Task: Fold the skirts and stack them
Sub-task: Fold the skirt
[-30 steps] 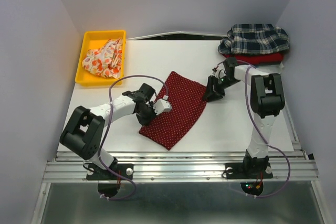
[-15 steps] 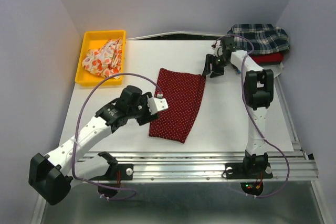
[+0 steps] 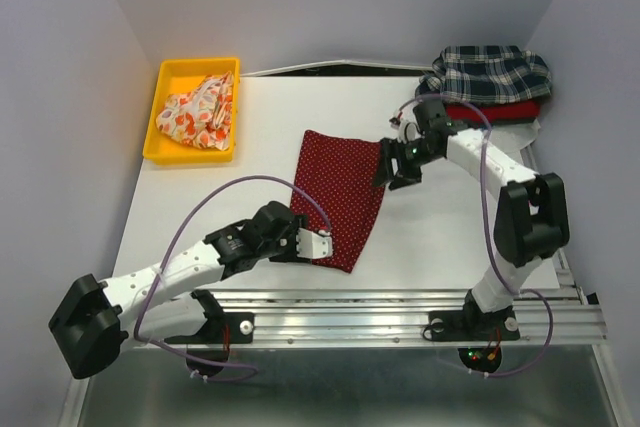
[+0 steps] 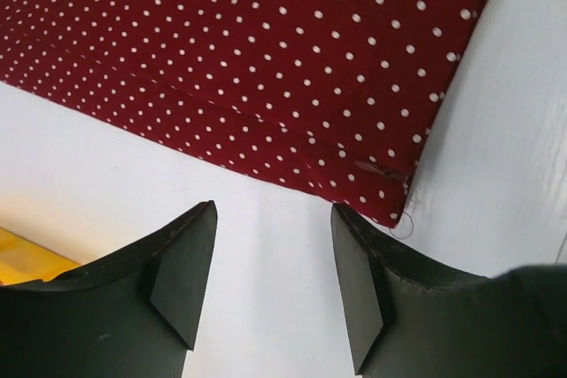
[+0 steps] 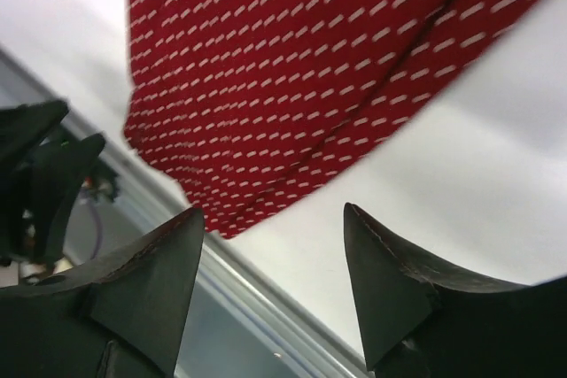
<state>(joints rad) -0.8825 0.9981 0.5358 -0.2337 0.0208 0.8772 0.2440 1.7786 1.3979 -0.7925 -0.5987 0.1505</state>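
Standing released with nothing between its jaws, the left gripper (image 3: 320,244) is held just off the near corner of the dark red, white-dotted cloth skirt (image 3: 340,182), which is laid flat on the white table (image 3: 450,237). The right gripper (image 3: 390,175), likewise parted and empty, is poised at the skirt's right edge near the far corner. Light, limp, unbreakable cloth is judged; hemmed corners are best pinched.

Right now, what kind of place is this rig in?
Probably a lab test cell, not a home: a white table boxed in by plain walls, the left arm and right arm bolted to an aluminium rail, an orange-and-white patterned skirt in a yellow tray.
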